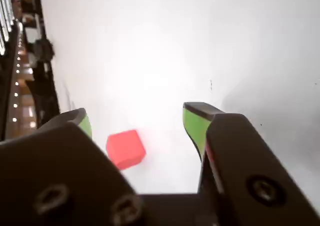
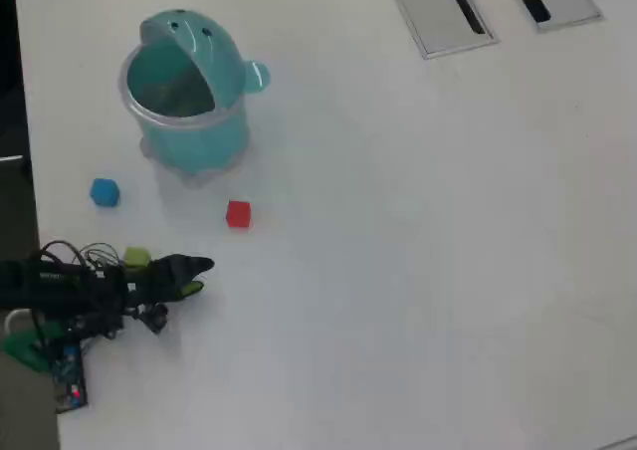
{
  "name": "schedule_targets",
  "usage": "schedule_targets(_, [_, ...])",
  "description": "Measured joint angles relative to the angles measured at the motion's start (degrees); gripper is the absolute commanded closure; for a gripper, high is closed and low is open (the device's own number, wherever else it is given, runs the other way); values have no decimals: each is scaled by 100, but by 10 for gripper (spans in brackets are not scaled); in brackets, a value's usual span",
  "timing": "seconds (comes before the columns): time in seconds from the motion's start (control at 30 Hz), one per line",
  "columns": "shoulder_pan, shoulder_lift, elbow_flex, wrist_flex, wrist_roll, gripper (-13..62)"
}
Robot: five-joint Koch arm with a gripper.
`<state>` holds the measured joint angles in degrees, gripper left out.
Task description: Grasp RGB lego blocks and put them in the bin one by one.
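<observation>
Hovers with the black, green-padded gripper (image 1: pixel 137 118) part open over the small red plastic cube (image 1: pixel 125 148), off-centre towards one pad, so likely to nudge it aside on closing.

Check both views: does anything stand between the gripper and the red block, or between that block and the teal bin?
Nothing visible does. In the wrist view the open gripper faces the red block across bare table. In the overhead view only white table separates the red block from the bin.
</observation>
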<state>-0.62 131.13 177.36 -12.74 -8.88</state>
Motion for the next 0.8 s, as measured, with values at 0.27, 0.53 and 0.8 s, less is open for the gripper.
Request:
schedule_targets(0.27, [229,0,-176,0,-861,162])
schedule_targets(0.53, [352,0,-536,0,-1441,155])
schedule_targets(0.8, [369,0,-1151,0,-1512,163])
